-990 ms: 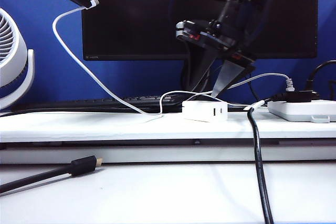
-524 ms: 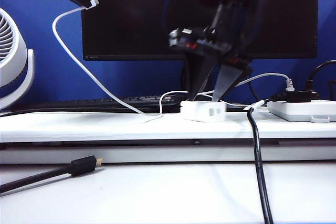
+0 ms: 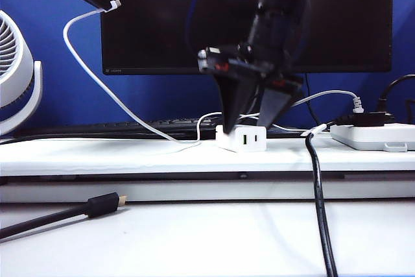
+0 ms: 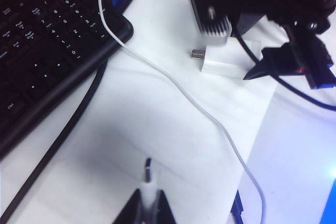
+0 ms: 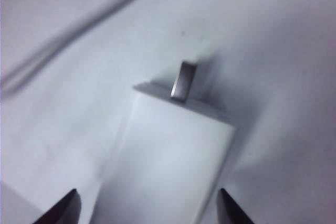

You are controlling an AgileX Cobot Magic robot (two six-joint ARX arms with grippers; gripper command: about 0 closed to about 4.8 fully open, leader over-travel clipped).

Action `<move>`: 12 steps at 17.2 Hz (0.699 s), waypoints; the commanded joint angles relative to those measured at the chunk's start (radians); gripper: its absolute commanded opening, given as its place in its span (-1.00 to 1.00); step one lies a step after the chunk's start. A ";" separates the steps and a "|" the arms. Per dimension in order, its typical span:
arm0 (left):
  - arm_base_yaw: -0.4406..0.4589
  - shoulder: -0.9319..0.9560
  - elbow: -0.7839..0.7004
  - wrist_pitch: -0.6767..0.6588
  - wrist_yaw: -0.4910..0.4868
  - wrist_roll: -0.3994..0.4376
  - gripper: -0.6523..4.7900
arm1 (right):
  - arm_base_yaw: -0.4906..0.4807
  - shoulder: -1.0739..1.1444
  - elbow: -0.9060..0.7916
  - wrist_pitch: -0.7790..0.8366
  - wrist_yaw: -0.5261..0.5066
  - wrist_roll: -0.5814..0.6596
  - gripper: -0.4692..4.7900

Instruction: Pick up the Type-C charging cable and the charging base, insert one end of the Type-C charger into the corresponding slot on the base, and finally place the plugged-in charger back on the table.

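In the exterior view, nearest the camera, a thick black cable with a gold-tipped plug (image 3: 104,204) lies at the lower left, and another black cable (image 3: 319,205) runs up from the bottom edge right of centre. Behind them the white table (image 3: 130,154) spans the frame. At its centre sits the charging base (image 3: 242,138), a white block with two ports facing the camera, one green-lined. The right gripper (image 3: 249,121) stands over it with jaws spread wide, one finger on either side of the block; whether they touch it cannot be told. In the right wrist view the dark fingertips (image 5: 59,209) flank the charging base (image 5: 168,161), whose metal prong points away. At the right edge a white power strip (image 3: 376,135) rests on the table. Farther back, a black keyboard (image 3: 130,126) lies before the monitor (image 3: 168,24); a white fan (image 3: 16,76) stands at the left edge. In the upper left corner the left gripper (image 3: 104,1) is clamped on the plug of the Type-C charging cable (image 3: 97,72), held well above the table; the cable droops to the table beside the base. The left wrist view shows the plug (image 4: 148,174) pinched between the closed fingers.
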 commanded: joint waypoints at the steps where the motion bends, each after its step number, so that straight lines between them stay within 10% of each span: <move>1: 0.000 -0.003 0.002 0.000 0.008 -0.004 -0.70 | 0.002 -0.003 0.073 -0.061 0.012 0.078 0.46; 12: 0.000 -0.003 0.002 -0.009 0.015 -0.004 -0.70 | 0.003 0.203 0.383 -0.387 0.010 0.187 0.46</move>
